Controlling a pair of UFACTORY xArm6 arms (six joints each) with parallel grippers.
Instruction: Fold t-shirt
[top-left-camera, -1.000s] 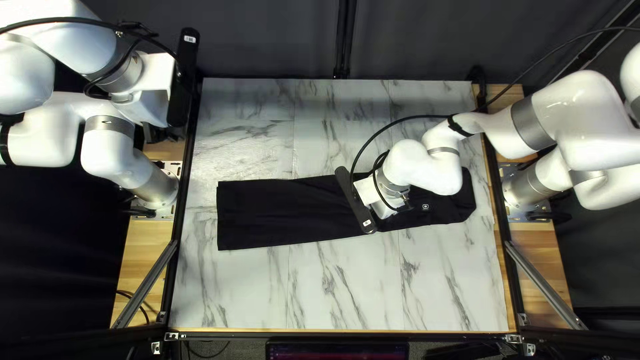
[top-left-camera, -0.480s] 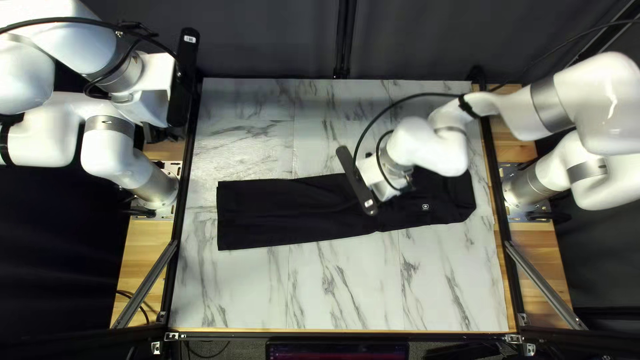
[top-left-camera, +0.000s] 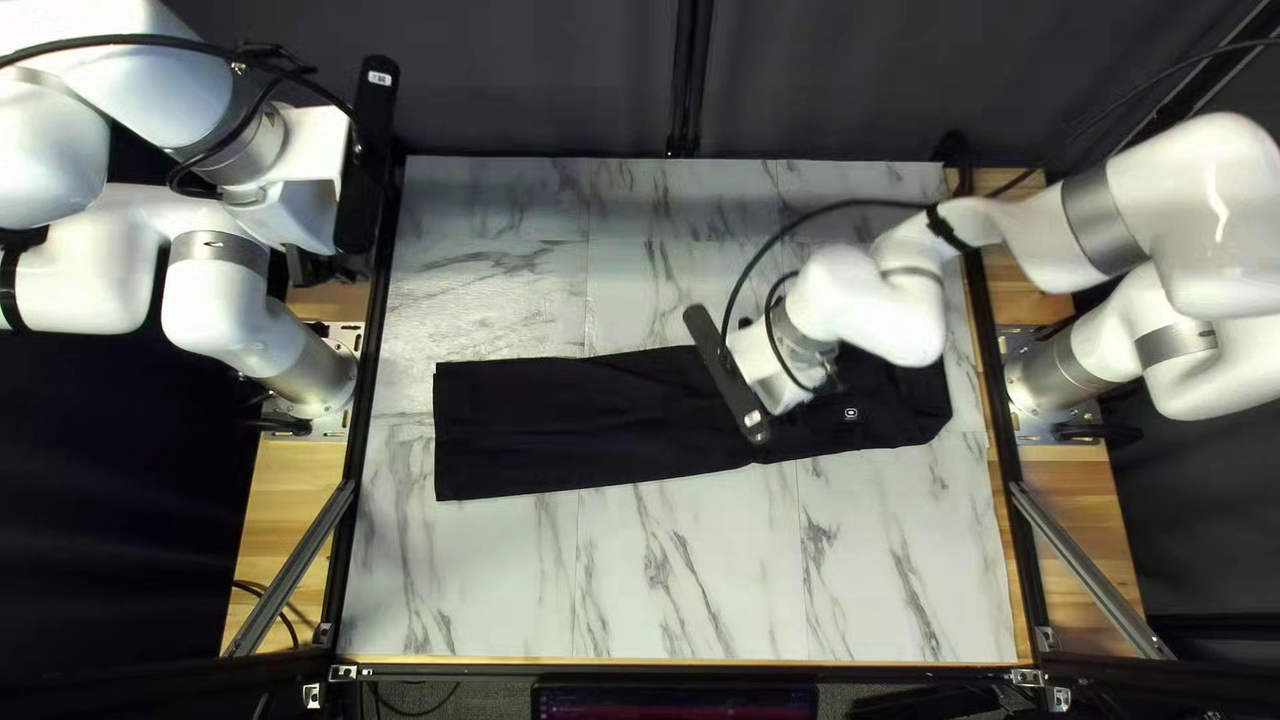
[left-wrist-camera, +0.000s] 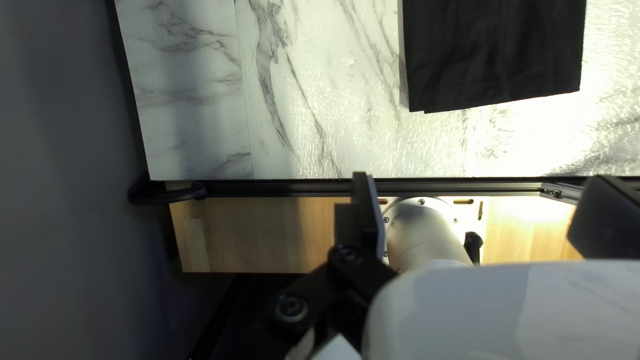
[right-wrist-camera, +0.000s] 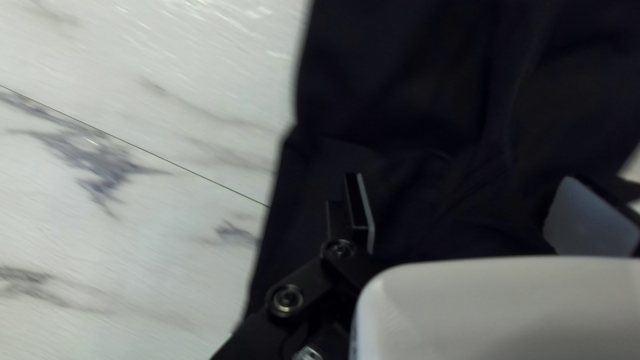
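A black t-shirt (top-left-camera: 574,420) lies flat across the middle of your pale, grey-veined marble-look desk (top-left-camera: 667,574), running from left of centre to the right side of the top left view. It is folded into one long band, with a broad, straight-cut end at the left and an angled end at the right. Soft, shallow creases run along the cloth, and its lower edge slopes gently up toward the right. Near the right end sits a small pale mark (top-left-camera: 851,414), too small to make out.

Your right gripper (top-left-camera: 767,371) is over the right half of the shirt. In the right wrist view its fingers (right-wrist-camera: 360,207) stand wide apart above dark cloth, gripping none of it; you cannot tell whether they touch it. A small step shows in the shirt's edge just beside one finger.

Your left gripper (top-left-camera: 304,180) is raised at the upper left, well apart from the shirt. In the left wrist view its fingers (left-wrist-camera: 367,207) are also spread wide and empty, with the round metal arm base (left-wrist-camera: 427,233) visible between them. The black bar (top-left-camera: 367,154) beside it carries a small white label (top-left-camera: 380,79).
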